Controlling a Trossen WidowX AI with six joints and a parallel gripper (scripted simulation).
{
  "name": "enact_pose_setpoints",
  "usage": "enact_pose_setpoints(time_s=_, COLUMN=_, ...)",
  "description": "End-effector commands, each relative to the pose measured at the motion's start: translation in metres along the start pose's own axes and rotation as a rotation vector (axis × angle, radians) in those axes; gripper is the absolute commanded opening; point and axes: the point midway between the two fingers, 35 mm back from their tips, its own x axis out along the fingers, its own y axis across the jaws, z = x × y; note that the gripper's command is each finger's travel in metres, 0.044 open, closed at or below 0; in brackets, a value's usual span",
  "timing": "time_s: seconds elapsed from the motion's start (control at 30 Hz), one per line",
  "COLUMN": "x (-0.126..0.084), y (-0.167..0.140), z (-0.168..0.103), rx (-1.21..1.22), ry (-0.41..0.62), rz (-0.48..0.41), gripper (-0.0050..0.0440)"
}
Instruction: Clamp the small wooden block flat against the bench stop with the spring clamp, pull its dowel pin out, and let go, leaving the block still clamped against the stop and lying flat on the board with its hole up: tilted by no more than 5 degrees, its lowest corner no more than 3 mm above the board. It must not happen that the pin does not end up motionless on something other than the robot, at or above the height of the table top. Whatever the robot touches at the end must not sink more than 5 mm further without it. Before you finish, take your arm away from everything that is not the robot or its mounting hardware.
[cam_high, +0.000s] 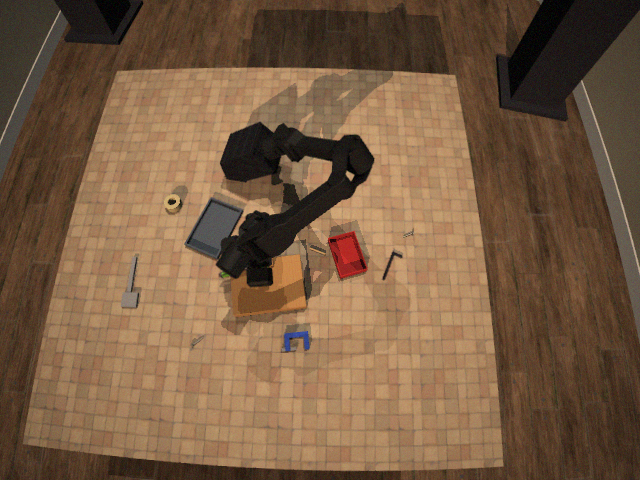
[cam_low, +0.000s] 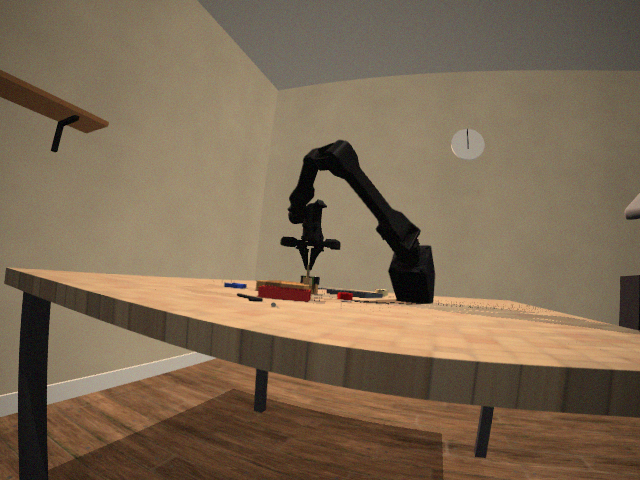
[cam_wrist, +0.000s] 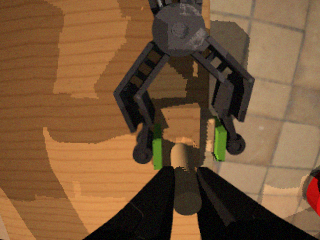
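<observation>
My gripper (cam_wrist: 184, 176) points straight down over the wooden board (cam_high: 268, 291) and is shut on the pale dowel pin (cam_wrist: 186, 183), which stands upright between the fingertips. Just below it lies the small wooden block (cam_wrist: 182, 123), flat on the board near its edge. The black spring clamp (cam_wrist: 180, 60) with green-lined jaws grips the block from both sides, and its green handles reach off the board. In the side view the gripper (cam_low: 308, 262) holds the pin just above the block (cam_low: 307, 281). I cannot tell whether the pin's tip is clear of the hole. A dark stop strip (cam_high: 308, 273) runs along the board's back edge.
A red bin (cam_high: 347, 254) stands right of the board and a grey tray (cam_high: 214, 227) to its upper left. A blue U-shaped piece (cam_high: 296, 341) lies in front. A tape roll (cam_high: 172, 202), a grey scraper tool (cam_high: 131, 284), a hex key (cam_high: 388, 266) and loose screws lie farther out.
</observation>
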Motion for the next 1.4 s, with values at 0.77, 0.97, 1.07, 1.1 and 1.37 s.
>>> enact_pose_setpoints(time_s=0.77, x=-0.0043, y=0.0002, z=-0.0001, rx=-0.252, ry=-0.001, rz=0.001, gripper=0.0000)
enact_pose_setpoints(time_s=0.97, x=-0.0048, y=0.0002, z=-0.0001, rx=-0.252, ry=-0.001, rz=0.001, gripper=0.0000)
enact_pose_setpoints(time_s=1.07, x=-0.0052, y=0.0002, z=-0.0001, rx=-0.252, ry=-0.001, rz=0.001, gripper=0.0000)
enact_pose_setpoints(time_s=1.1, x=-0.0054, y=0.0002, z=-0.0001, rx=-0.252, ry=-0.001, rz=0.001, gripper=0.0000)
enact_pose_setpoints(time_s=1.37, x=-0.0064, y=0.0002, z=-0.0001, rx=-0.252, ry=-0.001, rz=0.001, gripper=0.0000)
